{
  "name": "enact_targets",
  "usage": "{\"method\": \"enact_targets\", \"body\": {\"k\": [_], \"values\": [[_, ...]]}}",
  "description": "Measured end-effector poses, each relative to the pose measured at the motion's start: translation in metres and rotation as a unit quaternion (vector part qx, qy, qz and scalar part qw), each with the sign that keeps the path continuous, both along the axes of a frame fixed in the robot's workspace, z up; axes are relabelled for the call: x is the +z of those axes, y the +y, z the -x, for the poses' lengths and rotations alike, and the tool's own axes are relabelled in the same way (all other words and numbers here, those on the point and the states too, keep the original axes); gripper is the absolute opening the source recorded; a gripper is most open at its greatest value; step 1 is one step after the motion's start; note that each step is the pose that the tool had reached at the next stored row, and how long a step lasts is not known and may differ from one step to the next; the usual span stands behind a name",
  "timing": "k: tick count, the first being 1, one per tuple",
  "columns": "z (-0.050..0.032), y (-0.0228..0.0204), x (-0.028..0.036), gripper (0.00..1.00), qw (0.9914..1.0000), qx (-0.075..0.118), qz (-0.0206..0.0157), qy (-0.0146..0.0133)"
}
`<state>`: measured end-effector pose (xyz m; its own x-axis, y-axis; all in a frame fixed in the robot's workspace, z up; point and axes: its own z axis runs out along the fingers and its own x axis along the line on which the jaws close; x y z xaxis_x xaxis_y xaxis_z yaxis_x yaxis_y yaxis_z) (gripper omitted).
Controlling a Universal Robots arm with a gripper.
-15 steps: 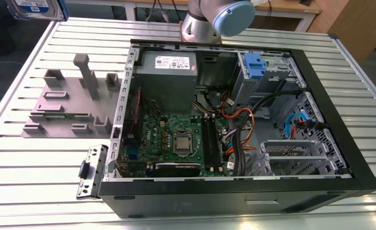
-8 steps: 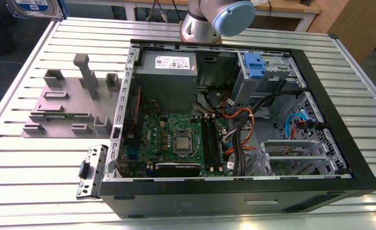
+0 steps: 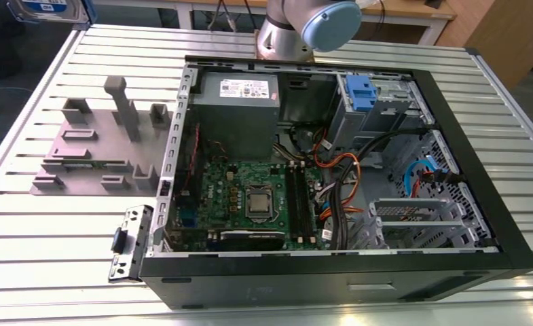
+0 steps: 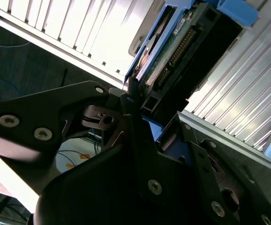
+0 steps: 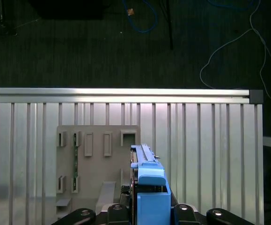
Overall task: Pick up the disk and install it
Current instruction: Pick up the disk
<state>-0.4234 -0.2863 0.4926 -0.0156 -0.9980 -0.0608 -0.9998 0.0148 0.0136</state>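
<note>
Slatted metal table (image 5: 210, 140) spread out under the gripper (image 5: 149, 211), grey fixture plate (image 5: 98, 164) close by on it. Well off from the gripper sat the open computer case (image 3: 339, 275), motherboard (image 3: 248, 183) and grey power supply box (image 3: 239, 102) laid bare.

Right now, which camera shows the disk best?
The second wrist view: the disk is close up, its green circuit board, connector pins and blue bracket plain. The first wrist view shows it edge-on over the slatted table. The exterior view catches part of it at the top corner, on the exterior view's left.
</note>
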Motion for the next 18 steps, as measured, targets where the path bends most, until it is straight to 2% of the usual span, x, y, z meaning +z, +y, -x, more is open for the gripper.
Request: {"method": "enact_targets", "body": {"k": [14, 18], "values": [[0.0000, 0.0000, 0.0092, 0.36, 1.00000, 0.000, -0.0003, 0.0000], [0.0000, 0.0000, 0.0138, 0.36, 1.00000, 0.000, -0.0003, 0.0000]]}}
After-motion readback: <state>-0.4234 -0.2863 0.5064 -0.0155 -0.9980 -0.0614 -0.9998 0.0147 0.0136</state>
